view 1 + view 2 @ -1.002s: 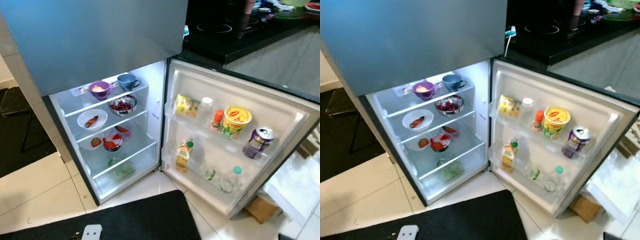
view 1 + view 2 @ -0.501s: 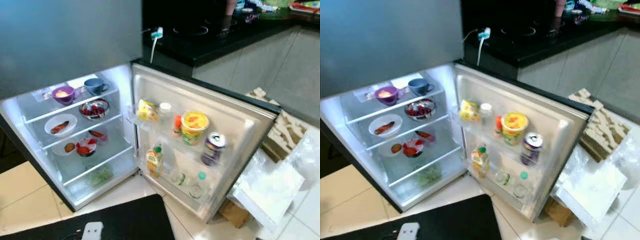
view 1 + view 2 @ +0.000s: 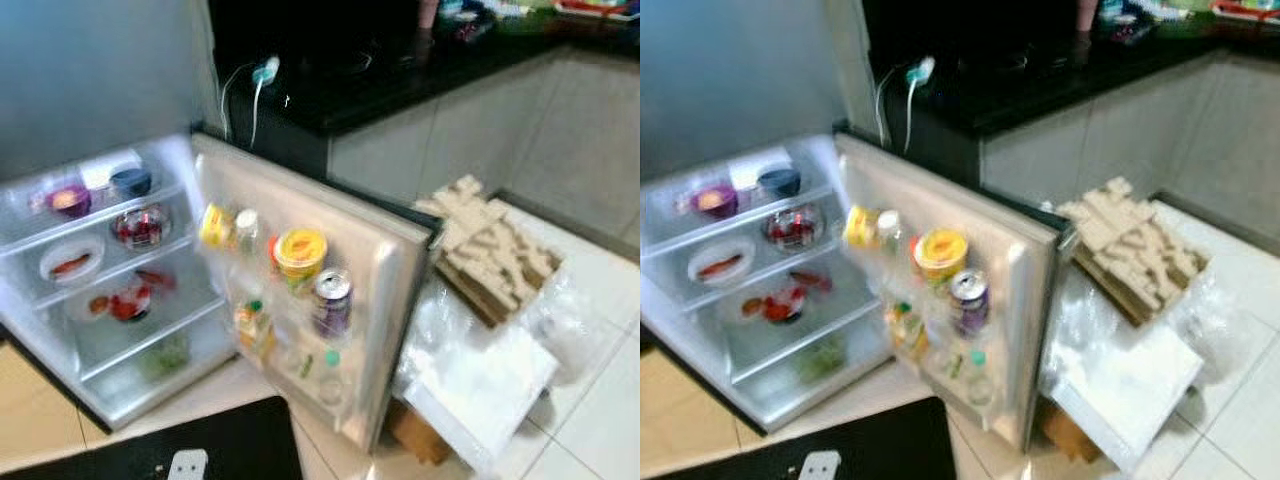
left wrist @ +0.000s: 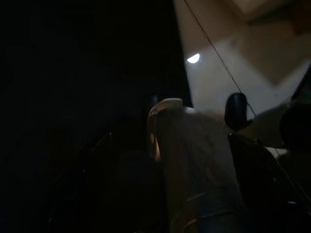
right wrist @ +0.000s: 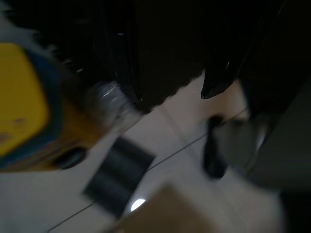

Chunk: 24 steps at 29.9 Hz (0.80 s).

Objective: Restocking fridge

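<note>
Both gripper states unreadable — fridge (image 3: 120, 300) stands open, purple can (image 3: 331, 301) in its door

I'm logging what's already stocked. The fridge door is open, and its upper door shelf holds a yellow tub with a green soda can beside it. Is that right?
Not quite. The can is purple, not green, as the left eye view shows. The rest holds: the fridge door is open, and the yellow tub stands on its upper door shelf beside the can.
</note>
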{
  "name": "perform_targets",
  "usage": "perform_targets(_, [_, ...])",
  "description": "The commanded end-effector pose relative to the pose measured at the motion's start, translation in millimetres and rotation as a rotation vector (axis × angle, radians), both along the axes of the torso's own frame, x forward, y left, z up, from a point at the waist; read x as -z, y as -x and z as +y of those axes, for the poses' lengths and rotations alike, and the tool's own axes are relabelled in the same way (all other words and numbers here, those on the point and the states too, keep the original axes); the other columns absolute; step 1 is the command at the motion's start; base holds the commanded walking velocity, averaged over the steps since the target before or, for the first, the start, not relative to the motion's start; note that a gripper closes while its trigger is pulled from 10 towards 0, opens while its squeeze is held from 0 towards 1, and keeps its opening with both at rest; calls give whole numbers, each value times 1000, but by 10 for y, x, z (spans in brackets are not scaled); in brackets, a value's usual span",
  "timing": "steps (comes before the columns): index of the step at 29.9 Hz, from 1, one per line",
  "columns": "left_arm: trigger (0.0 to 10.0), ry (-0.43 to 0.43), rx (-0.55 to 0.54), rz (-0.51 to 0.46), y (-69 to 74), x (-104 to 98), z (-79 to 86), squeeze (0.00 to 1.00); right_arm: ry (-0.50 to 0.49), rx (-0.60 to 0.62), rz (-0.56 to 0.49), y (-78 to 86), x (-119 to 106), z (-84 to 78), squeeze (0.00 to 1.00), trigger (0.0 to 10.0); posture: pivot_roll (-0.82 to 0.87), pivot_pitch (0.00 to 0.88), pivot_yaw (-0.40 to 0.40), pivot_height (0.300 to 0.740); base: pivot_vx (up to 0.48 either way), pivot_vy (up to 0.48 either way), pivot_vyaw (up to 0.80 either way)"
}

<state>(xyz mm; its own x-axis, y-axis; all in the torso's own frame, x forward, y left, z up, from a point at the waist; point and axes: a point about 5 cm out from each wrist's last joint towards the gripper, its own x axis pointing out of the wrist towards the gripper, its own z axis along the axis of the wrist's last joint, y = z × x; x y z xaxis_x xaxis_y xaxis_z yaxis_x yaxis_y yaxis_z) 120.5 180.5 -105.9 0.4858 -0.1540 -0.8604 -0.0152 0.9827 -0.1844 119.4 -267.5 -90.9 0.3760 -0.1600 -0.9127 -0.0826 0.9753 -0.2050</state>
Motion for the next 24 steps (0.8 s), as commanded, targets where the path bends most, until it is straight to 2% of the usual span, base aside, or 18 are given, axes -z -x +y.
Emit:
perform_targets(1, [10000,1,6,30,61,23,-9,0,-15,4,-24,-41,-1,43,0,10000,-83,0,27,740,0,0,0])
perform_targets(2, [10000,2,6,30,60,22,-9,0,-7,1,-50,-110,-34,16,0,10000,-83,0,27,740,0,0,0])
perform_targets(3, [10000,3,6,30,57,21,-8,0,6,20,-145,-324,-151,-73,0,10000,-83,0,27,740,0,0,0])
perform_targets(4, [10000,4,5,29,55,21,-8,0,10,30,-184,-403,-201,-110,0,10000,-83,0,27,740,0,0,0])
perform_targets(5, [10000,4,5,29,55,21,-8,0,10,30,-184,-403,-201,-110,0,10000,-83,0,27,740,0,0,0])
perform_targets(6, [10000,5,3,29,54,20,-6,0,8,66,-295,-630,-357,-204,0,10000,-86,0,31,740,0,0,0])
perform_targets(7, [10000,5,3,29,54,20,-6,0,8,66,-295,-630,-357,-204,0,10000,-86,0,31,740,0,0,0])
perform_targets(9, [10000,5,2,28,53,20,-4,0,16,96,-389,-806,-505,-297,0,10000,-86,0,31,740,0,0,0])
perform_targets(10, [10000,5,1,29,55,20,-2,0,43,123,-444,-904,-618,-396,0,10000,-86,0,31,740,0,0,0])
perform_targets(13, [10000,5,-1,30,62,22,0,0,97,193,-551,-1060,-852,-606,0,10000,-86,0,31,740,0,0,0])
perform_targets(17, [10000,7,-5,32,70,24,1,0,143,273,-665,-1181,-1100,-809,0,10000,-86,0,31,740,0,0,0])
perform_targets(18, [10000,7,-5,32,70,24,1,0,143,273,-665,-1181,-1100,-809,0,10000,-86,0,31,740,0,0,0])
perform_targets(19, [10000,8,-6,32,76,25,1,0,141,308,-733,-1247,-1227,-883,0,10000,-84,0,32,740,0,0,0])
perform_targets(22, [10000,10,-7,32,82,26,2,0,45,366,-875,-1389,-1418,-907,0,10000,-84,0,33,740,0,0,0])
perform_targets(24, [10000,11,-7,32,84,26,4,0,-57,378,-961,-1490,-1516,-865,0,10000,-83,0,34,740,0,0,0])
